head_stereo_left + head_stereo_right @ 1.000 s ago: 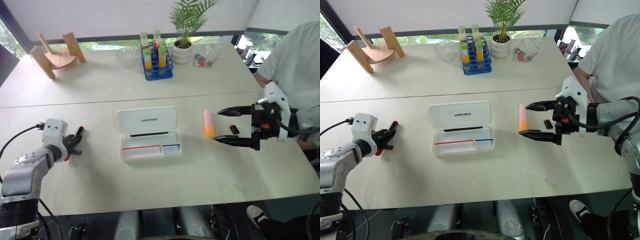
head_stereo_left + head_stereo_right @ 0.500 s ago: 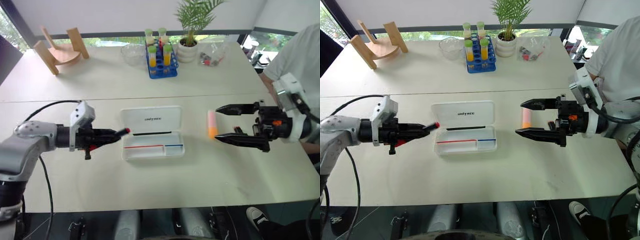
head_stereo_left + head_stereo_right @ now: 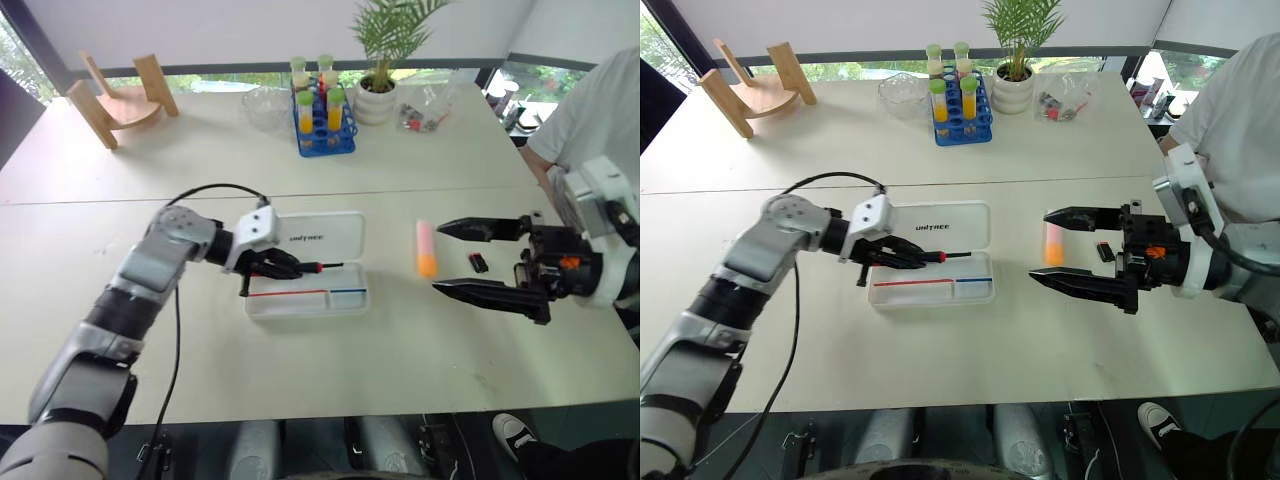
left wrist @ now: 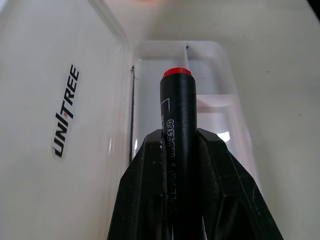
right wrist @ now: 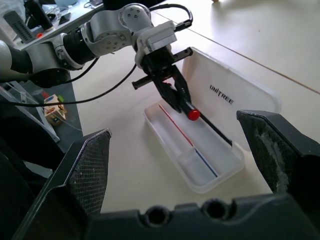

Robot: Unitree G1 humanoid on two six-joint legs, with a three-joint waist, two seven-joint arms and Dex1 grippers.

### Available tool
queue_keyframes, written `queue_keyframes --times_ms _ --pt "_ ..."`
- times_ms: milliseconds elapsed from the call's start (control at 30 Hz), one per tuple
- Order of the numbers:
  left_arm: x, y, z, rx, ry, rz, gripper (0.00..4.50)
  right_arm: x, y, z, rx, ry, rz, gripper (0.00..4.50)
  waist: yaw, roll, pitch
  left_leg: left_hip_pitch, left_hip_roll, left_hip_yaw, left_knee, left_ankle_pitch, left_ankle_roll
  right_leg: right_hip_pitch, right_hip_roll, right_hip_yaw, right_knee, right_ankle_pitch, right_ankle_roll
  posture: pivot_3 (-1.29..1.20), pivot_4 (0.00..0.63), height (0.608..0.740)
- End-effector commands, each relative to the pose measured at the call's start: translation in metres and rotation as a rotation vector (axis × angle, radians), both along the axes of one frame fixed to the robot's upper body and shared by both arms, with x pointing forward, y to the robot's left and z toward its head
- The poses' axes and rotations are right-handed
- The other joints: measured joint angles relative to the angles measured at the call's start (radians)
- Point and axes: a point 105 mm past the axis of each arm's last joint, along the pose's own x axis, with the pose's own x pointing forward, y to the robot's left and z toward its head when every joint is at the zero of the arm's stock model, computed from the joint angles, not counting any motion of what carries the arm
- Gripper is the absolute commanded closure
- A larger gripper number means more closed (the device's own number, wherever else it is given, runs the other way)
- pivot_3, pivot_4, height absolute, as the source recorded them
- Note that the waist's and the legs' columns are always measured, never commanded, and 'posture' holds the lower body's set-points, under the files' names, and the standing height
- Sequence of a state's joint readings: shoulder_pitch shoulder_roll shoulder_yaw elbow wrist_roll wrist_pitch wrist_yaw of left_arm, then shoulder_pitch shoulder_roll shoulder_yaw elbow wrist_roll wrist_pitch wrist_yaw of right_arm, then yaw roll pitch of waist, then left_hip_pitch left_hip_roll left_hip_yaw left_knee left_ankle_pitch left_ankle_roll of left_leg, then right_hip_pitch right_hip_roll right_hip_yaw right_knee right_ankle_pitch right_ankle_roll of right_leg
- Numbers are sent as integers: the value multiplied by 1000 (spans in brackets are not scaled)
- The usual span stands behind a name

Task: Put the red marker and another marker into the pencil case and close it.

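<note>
Pencil case point(image 3: 305, 275) as the landmark: it lies open on the pale surface point(image 3: 300, 370), its white lid with dark lettering laid flat on the far side and its clear tray, with a thin red and a thin blue stripe, on the near side.

Over the tray's left part hangs the left hand point(image 3: 283, 266), its two black fingers clamped on the red marker point(image 3: 932, 256). The marker's dark barrel runs out between the fingers and its red end points toward the right end of the case, above the tray near the hinge line. From the left wrist view the barrel is gripped on both sides, red tip forward, over the tray beside the lid. Whether the marker touches the tray cannot be told.

Right of the case, well apart from it, the thick pink-orange marker point(image 3: 426, 248) lies on the surface, pink end away and orange end nearer. A small dark object point(image 3: 478, 263) lies just beyond it to the right.

Farther right again, the right hand point(image 3: 480, 258) is spread wide and holds nothing, its fingers pointing back toward the case, one on either side of the pink-orange marker's line.

Beyond the case stand a blue rack of tubes point(image 3: 320, 115), a potted plant point(image 3: 378, 60), a glass bowl point(image 3: 258, 105) and a wooden stand point(image 3: 115, 100). A person in a white top point(image 3: 590, 110) sits at the right edge.
</note>
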State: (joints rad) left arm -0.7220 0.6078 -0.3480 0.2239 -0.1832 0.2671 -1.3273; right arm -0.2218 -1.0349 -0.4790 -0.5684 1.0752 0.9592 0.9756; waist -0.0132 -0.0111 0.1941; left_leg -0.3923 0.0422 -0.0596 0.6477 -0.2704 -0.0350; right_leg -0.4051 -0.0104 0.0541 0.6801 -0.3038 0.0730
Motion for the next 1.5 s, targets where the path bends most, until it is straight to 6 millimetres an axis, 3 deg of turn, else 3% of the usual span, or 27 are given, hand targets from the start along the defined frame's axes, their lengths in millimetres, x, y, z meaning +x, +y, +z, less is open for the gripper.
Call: queue_keyframes --times_ms 33,200,233,467,667,867,1000,1100,1133,1333,1500 --pt "7 -15 2 24 -64 -23 4225 -4 1 6 -19 -50 -11 0 -1 0 0 0 0 0 0 0 0 0 0 0 0 0 0 0 150 740" --pt "9 -31 1 6 -51 -5 4225 -3 -1 4 -19 -54 -43 0 -1 0 0 0 0 0 0 0 0 0 0 0 0 0 0 0 150 740" --pt "9 -32 1 2 -44 -2 3206 -2 -2 3 -20 -54 -48 0 -1 0 0 0 0 0 0 0 0 0 0 0 0 0 0 0 150 740" --pt "4 -31 12 -51 -18 31 43 2 -5 -3 -32 -41 -80 0 0 0 0 0 0 0 0 0 0 0 0 0 0 0 0 0 150 740" --pt "-14 -16 72 -288 -39 30 43 21 -9 -22 -118 -38 -184 0 -4 0 0 0 1 -1 0 0 0 0 0 0 0 0 0 0 150 740" --pt "-41 25 105 -375 -71 98 43 51 -6 -40 -180 -5 -318 0 -8 0 0 1 1 0 0 0 -1 0 0 0 1 0 0 0 150 740" --pt "-54 53 108 -336 -94 171 43 75 -4 -52 -202 49 -436 0 -4 0 0 1 1 0 0 1 -1 0 0 0 1 0 0 0 150 740" --pt "-76 97 104 -290 -74 282 43 100 7 -77 -277 125 -555 0 -13 -1 0 1 1 0 0 1 -1 -1 -1 0 1 0 0 0 150 740" --pt "-81 103 102 -282 -64 305 43 103 9 -84 -302 149 -575 0 -26 -1 0 1 2 1 -1 1 -1 -2 0 1 1 0 0 0 150 740" --pt "-96 105 101 -301 -74 311 43 129 -6 -107 -421 167 -800 0 -1 -1 1 -1 1 0 -2 1 -1 -3 -1 0 1 -1 -2 0 150 740" --pt "-99 105 99 -307 -75 317 43 138 -9 -105 -403 142 -860 0 0 -1 0 -1 1 0 -2 1 -1 -3 -1 0 0 -1 -2 0 150 740"
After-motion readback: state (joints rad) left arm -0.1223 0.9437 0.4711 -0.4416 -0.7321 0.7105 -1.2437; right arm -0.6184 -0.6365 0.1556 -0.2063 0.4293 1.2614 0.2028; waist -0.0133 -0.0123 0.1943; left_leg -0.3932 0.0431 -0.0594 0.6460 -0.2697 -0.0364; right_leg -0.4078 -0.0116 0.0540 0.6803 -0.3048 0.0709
